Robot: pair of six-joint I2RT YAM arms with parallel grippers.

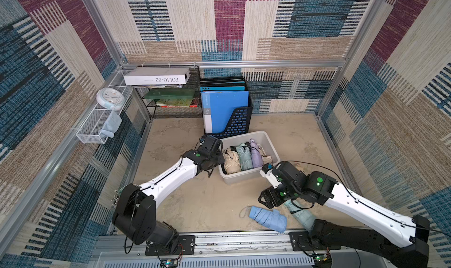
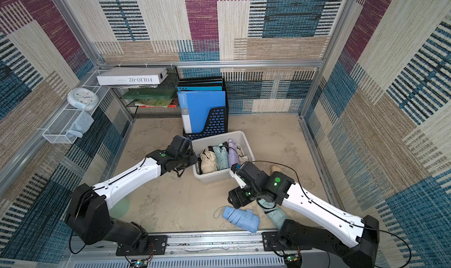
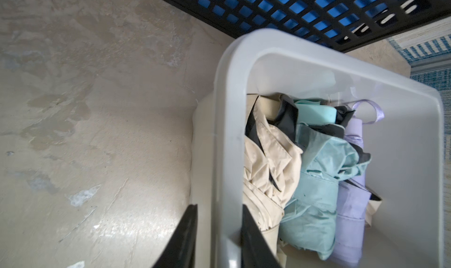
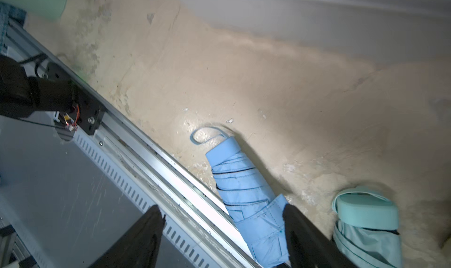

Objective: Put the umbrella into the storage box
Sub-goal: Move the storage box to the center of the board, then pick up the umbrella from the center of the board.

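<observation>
The storage box [image 1: 244,134] [image 2: 219,133] [image 3: 229,132], a pale tub, stands mid-table and holds beige [image 1: 231,160], mint [image 1: 244,158] and lilac [image 1: 255,155] folded umbrellas. My left gripper [image 1: 219,160] [image 3: 219,207] straddles its left wall, one finger outside and one inside, jaws slightly parted. A light blue folded umbrella [image 1: 268,218] [image 2: 241,216] [image 4: 244,193] lies by the front rail. My right gripper [image 1: 266,199] [image 4: 220,218] hovers open well above the table, still short of the umbrella, holding nothing. A mint umbrella [image 1: 301,214] [image 4: 366,220] lies beside it, partly under the right arm.
A black perforated file holder [image 1: 234,122] with blue folders stands right behind the box. A wire shelf of books [image 1: 170,96] is at the back left. A white mesh basket [image 1: 97,125] and a clock [image 1: 109,98] hang on the left wall. The metal rail [image 1: 244,237] edges the front.
</observation>
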